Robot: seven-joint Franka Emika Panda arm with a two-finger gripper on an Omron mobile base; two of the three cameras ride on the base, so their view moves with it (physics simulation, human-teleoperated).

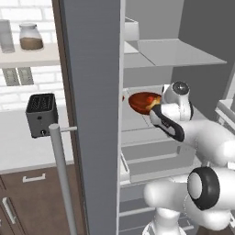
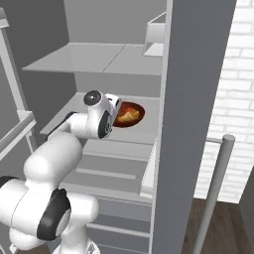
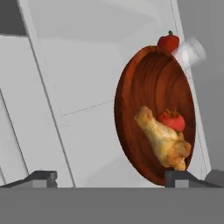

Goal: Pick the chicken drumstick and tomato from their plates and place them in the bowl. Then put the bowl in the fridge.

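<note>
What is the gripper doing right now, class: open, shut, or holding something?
Gripper: open, fingertips spread wide, holding nothing; the bowl with drumstick and tomato sits on the fridge shelf ahead.

the arm reaches forward at mid height, wrist rolled sideways, gripper (image 3: 111,177) fingers spread wide.

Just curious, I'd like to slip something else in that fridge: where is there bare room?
The upper grey shelf looks bare up to the white bin. Lower shelf's middle is crowded: dark reddish-brown wooden bowl, the gripper beside it.
</note>
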